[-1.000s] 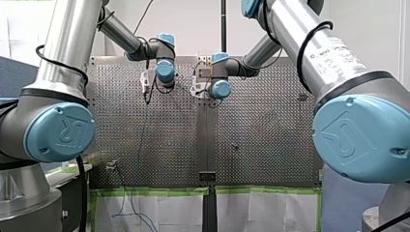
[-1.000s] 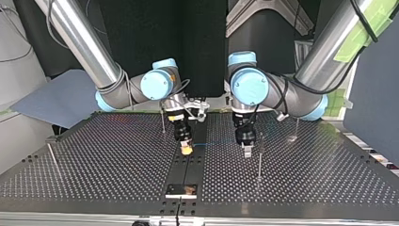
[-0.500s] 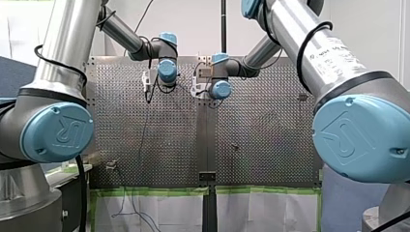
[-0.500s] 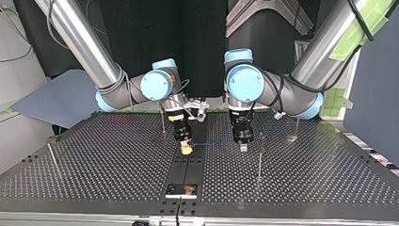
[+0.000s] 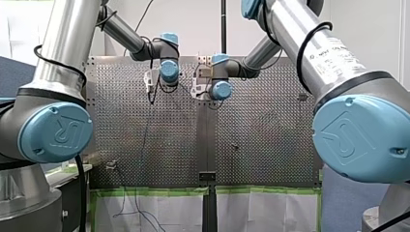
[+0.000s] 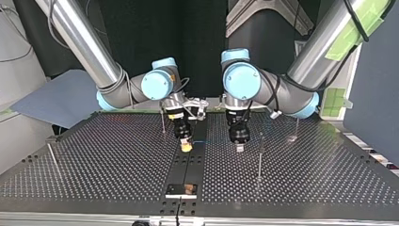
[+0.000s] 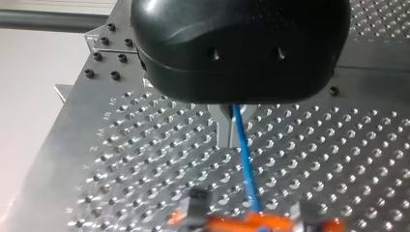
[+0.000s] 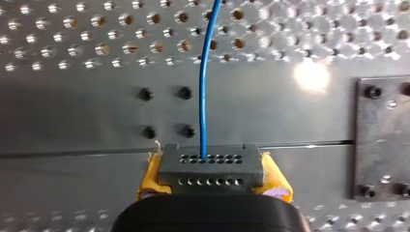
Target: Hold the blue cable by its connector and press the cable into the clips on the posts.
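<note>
My right gripper (image 8: 211, 170) has its yellow pads (image 8: 152, 176) shut on the grey connector (image 8: 211, 163), just above the table's centre strip. The blue cable (image 8: 205, 82) runs straight out of the connector. In the top view the blue cable (image 6: 211, 141) spans the short gap from my right gripper (image 6: 186, 147) to my left gripper (image 6: 240, 148). In the left wrist view, my left gripper (image 7: 232, 141) has its metal fingers closed around the blue cable (image 7: 245, 164), which leads on to the orange-padded right gripper ahead. A thin post (image 6: 259, 155) stands right beside my left gripper.
More thin posts stand at the top view's left edge (image 6: 51, 157), behind my right gripper (image 6: 163, 120) and at the far right (image 6: 297, 126). A small dark plate (image 6: 181, 189) lies on the centre strip near the front edge. In the front view the cable (image 5: 144, 145) trails off the table.
My left gripper has slid along the cable towards my right gripper, leftwards in the top view, away from the post. My right gripper has held still with the connector.
</note>
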You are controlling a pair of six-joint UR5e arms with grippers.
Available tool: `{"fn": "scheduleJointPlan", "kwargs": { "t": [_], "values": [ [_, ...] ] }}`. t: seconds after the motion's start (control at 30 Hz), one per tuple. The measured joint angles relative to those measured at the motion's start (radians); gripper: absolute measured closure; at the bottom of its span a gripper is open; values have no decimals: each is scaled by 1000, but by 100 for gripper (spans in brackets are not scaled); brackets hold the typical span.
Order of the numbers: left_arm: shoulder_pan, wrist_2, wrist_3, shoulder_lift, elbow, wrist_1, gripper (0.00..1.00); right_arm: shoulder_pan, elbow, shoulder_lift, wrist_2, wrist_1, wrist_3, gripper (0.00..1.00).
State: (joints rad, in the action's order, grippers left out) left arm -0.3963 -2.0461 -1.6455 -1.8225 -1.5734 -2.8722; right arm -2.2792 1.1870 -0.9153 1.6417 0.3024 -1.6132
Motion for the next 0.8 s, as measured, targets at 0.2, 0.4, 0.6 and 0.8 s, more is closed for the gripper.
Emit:
{"fn": "scheduleJointPlan", "kwargs": {
  "t": [0.2, 0.4, 0.6, 0.8],
  "values": [
    [-22, -3, -12, -43, 0, -3, 100, 6, 32, 0, 1, -10, 0, 100],
    [-72, -42, -40, -81, -2, 6, 100, 21, 81, 0, 11, -10, -8, 100],
    [-116, -67, -65, -117, -13, 8, 100, 38, 142, 0, 41, -12, -7, 100],
    [-125, -67, -73, -124, -51, 55, 100, 62, 194, 0, 69, -15, -8, 100]
  ]
}}
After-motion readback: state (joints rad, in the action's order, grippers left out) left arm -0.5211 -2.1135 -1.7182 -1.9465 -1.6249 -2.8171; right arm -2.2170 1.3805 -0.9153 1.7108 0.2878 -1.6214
